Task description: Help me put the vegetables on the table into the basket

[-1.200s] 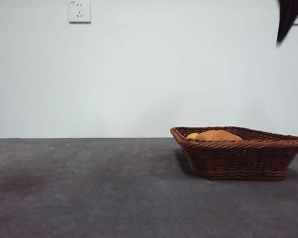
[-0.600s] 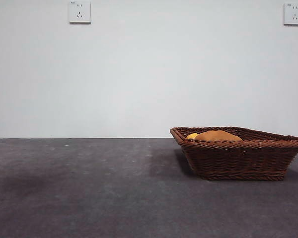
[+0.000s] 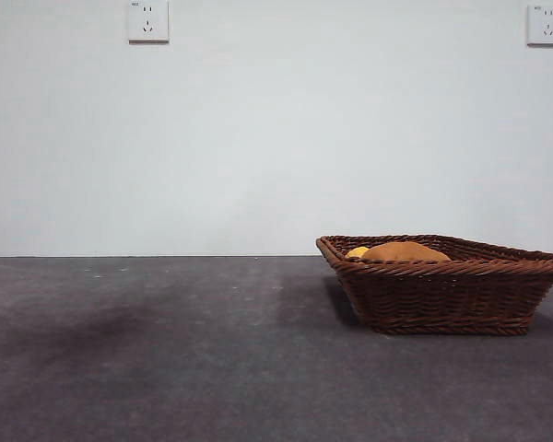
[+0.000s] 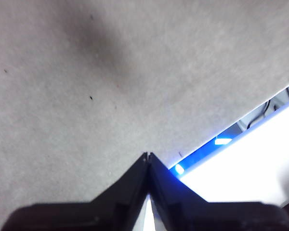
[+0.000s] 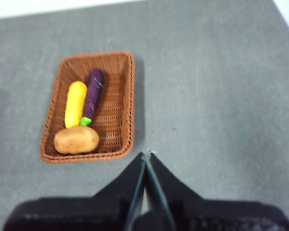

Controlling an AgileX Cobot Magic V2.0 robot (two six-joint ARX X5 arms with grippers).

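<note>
Since the earlier frames, the dark arm tip once seen at the front view's top right corner has been withdrawn from sight. All three vegetables are held in the basket point(image 5: 89, 107): corn cob point(image 5: 75, 104) and eggplant point(image 5: 93, 95) laid side by side, potato point(image 5: 76, 140) across their ends. Both fingers of the right gripper point(image 5: 146, 154) are pressed together, empty, high above the worktop point(image 5: 212, 86). Those of the left gripper point(image 4: 147, 155) are likewise closed on nothing.

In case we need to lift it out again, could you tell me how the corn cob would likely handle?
The corn cob looks stiff and rounded, so it would probably roll if nudged. Lying between the eggplant and the basket wall, it may be awkward to grasp.
</note>
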